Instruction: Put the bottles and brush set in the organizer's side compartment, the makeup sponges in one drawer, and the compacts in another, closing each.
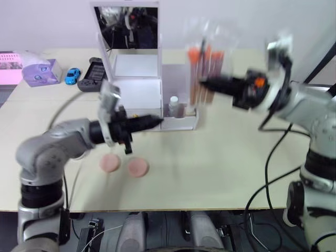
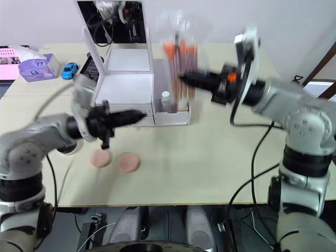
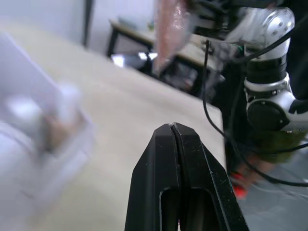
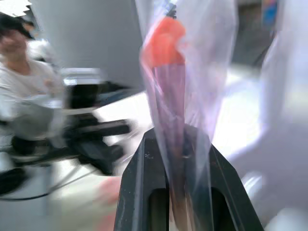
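R end effector (image 2: pixel 184 79) clamped on brush set (image 2: pixel 177 65), held upright just above organizer's (image 2: pixel 131 84) side compartment, prob. to lower it in beside bottle (image 2: pixel 166 100). L end effector (image 2: pixel 142 114) closed, empty, w/ sponges (image 2: pixel 114 160) on worktop (image 2: pixel 210 163) below it.

The brush set (image 1: pixel 206 65) is smeared, so I can see orange tips and dark handles inside a clear bag but can't count the brushes. The bag's lower end is hidden between the right gripper's fingers (image 4: pixel 139 192) in the right wrist view. In the left wrist view the organizer (image 3: pixel 33 144) is just a pale blur, and you can't make out its compartments there. The little bottle (image 1: pixel 174 104) in the side compartment is too small to read. The two pink sponges (image 1: pixel 125 165) on the counter (image 1: pixel 220 168) look soft-edged, no detail.
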Available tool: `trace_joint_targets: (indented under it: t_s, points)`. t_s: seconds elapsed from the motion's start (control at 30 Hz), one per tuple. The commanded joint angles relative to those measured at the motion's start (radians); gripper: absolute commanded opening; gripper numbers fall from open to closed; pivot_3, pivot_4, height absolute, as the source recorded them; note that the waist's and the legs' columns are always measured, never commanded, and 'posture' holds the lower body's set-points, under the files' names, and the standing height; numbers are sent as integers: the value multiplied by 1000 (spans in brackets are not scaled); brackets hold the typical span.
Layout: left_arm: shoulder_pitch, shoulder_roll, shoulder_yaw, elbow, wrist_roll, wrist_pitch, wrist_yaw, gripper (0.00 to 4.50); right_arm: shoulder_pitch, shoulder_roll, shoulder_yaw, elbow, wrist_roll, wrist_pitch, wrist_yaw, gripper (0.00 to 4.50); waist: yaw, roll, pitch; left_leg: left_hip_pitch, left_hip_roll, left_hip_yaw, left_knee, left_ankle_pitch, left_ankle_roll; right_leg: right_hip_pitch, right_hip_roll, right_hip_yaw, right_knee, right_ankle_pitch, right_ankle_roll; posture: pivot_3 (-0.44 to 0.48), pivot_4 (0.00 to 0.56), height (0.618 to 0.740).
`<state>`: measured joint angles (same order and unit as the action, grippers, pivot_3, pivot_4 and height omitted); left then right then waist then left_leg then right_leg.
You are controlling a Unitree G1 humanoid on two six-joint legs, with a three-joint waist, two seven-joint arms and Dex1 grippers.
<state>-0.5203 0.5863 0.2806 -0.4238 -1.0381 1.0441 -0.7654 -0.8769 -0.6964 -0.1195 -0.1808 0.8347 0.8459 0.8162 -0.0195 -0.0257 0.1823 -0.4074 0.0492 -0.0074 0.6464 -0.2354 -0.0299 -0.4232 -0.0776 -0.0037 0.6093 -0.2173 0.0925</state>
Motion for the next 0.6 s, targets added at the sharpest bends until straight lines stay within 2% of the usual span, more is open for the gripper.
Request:
trace_joint_targets:
  t_s: [0.03,0.1,0.2,0.37,0.47,0.6]
  points:
    - [-20,11,58,8,-97,12,54,0,-129,48,117,243,-162,-196,156,51,0,0,0,0,0,0,0,0,0,0,0,0,0,0,0,0,150,729]
    - [-16,21,55,2,-107,6,74,0,-194,93,151,384,-224,-317,243,51,1,0,0,-1,0,0,-1,0,0,-1,0,0,1,3,-4,0,150,729]
    - [-3,18,47,-9,-115,-9,109,0,-304,178,192,700,-364,-560,305,51,3,0,0,-2,0,0,-4,0,0,-3,1,0,2,2,-2,0,150,729]
    - [27,24,56,-31,-129,-26,156,0,-451,271,201,1171,-529,-905,342,51,5,-1,1,-2,0,0,-8,0,0,-3,1,0,1,2,-2,0,150,729]
    - [44,36,61,-46,-136,-34,176,0,-492,300,181,1330,-580,-1007,333,51,2,-1,1,-1,0,1,-11,1,-1,-4,1,0,1,2,-2,0,150,729]
    - [56,47,71,-59,-153,-43,201,0,-496,329,136,1428,-605,-1058,323,51,0,-1,1,1,0,0,-15,4,-7,-4,1,0,1,2,-2,0,150,729]
